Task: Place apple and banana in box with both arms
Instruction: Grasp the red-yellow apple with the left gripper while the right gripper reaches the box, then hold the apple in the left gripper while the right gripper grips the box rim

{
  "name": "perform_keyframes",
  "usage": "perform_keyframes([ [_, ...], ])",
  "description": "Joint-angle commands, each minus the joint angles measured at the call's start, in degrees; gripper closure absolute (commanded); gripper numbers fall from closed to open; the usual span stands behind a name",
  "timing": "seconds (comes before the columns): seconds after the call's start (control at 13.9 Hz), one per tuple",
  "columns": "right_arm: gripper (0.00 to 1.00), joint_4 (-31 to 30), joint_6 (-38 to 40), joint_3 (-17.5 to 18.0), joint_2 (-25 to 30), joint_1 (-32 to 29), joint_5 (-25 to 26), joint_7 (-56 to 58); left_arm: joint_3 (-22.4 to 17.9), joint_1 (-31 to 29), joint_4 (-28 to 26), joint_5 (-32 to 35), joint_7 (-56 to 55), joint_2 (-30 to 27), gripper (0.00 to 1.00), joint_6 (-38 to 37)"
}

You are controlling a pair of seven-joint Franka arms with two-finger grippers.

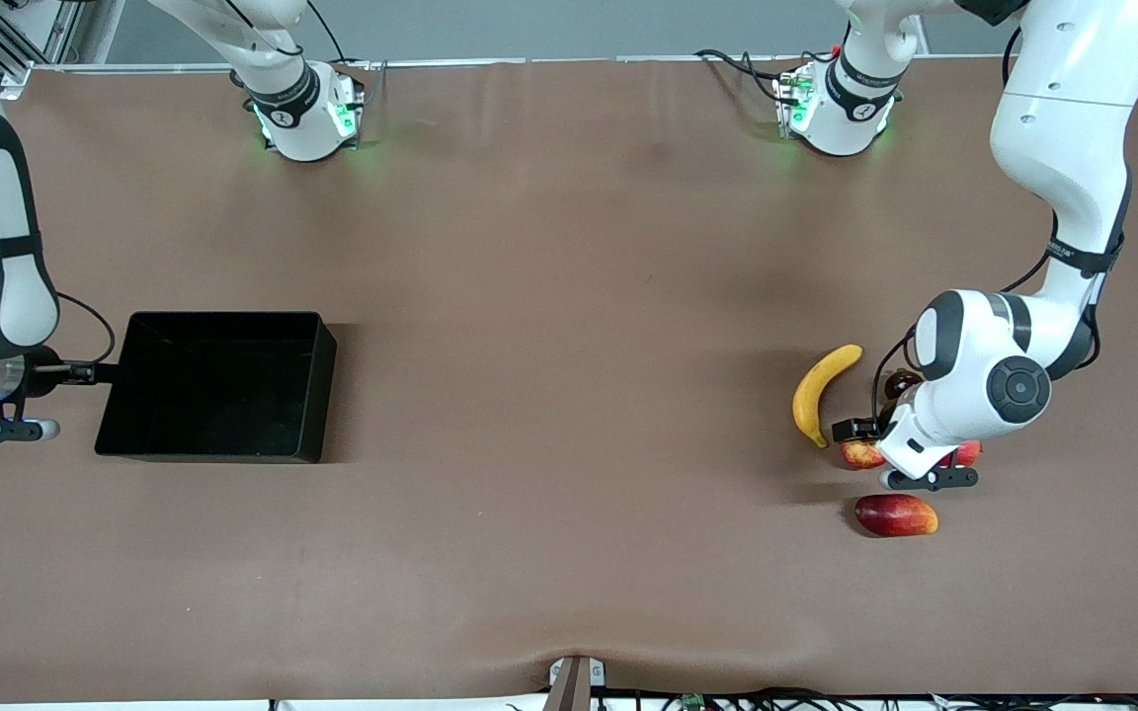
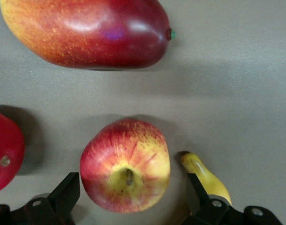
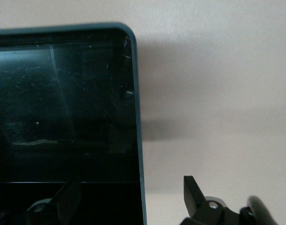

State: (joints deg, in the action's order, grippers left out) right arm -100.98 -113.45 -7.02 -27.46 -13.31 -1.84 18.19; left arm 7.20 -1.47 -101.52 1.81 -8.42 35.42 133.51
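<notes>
The mottled red and yellow apple [image 2: 125, 171] [image 1: 859, 455] lies on the table toward the left arm's end, stem end up. My left gripper [image 2: 132, 199] [image 1: 870, 435] hangs low over it, open, one finger on each side and neither touching. The yellow banana [image 1: 823, 391] lies beside the apple, farther from the front camera, and its tip [image 2: 204, 174] is next to one finger. The black box [image 1: 218, 456] stands empty toward the right arm's end. My right gripper [image 3: 131, 199] [image 1: 100, 373] is open astride the box's end wall [image 3: 138, 131], one finger inside and one outside.
A dark-red-and-orange mango [image 1: 895, 514] [image 2: 86, 30] lies just nearer the front camera than the apple. An evenly red round fruit [image 1: 967, 452] [image 2: 4, 152] sits beside the apple, partly under the left hand. A small dark fruit [image 1: 900, 380] shows by the left wrist.
</notes>
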Motion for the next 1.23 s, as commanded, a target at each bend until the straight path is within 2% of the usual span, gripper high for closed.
perform_keyframes([
  [0.0,0.31,-4.47,-5.36,0.87,0.83,-1.81,-1.33,4.11,0.01,-0.46,0.54,0.39,0.68,1.32,0.00,2.02],
  [0.14,0.70,-4.75,-5.47,0.87,0.83,-1.72,-1.33,4.66,0.01,-0.55,0.89,0.39,0.77,1.41,0.00,2.02],
  [0.22,0.85,-4.84,-5.73,0.87,0.83,-1.72,-1.33,4.75,0.01,-0.64,0.98,0.30,0.77,1.41,0.11,2.02],
  [0.36,1.00,-4.84,-5.56,0.87,0.83,-1.72,-1.33,4.75,0.01,-0.55,1.15,0.30,0.77,1.50,0.40,2.02],
  [0.43,1.00,-4.84,-5.30,0.87,0.83,-1.72,-1.41,4.75,0.01,-0.55,1.15,0.30,0.77,1.58,0.52,2.02],
  [0.5,1.00,-4.75,-5.21,0.87,0.83,-1.72,-1.33,5.01,0.01,-0.46,1.24,0.30,0.77,1.59,0.67,2.02],
  [0.58,1.00,-4.58,-4.77,0.87,0.83,-1.46,-1.41,4.84,0.01,-0.46,1.24,0.39,0.77,1.32,0.92,2.02],
  [0.65,1.00,-4.40,-4.68,0.87,0.91,-1.55,-1.41,4.66,0.01,-0.64,1.24,0.30,0.86,0.97,1.00,1.93],
  [0.79,1.00,-4.05,-3.11,0.95,0.91,-1.63,-1.59,4.66,0.09,-0.55,1.42,0.30,0.68,0.27,1.00,1.59],
  [1.15,1.00,4.29,9.88,0.95,1.00,-1.28,-5.79,4.48,0.09,-0.46,1.77,-0.49,-0.46,-4.73,1.00,-2.97],
])
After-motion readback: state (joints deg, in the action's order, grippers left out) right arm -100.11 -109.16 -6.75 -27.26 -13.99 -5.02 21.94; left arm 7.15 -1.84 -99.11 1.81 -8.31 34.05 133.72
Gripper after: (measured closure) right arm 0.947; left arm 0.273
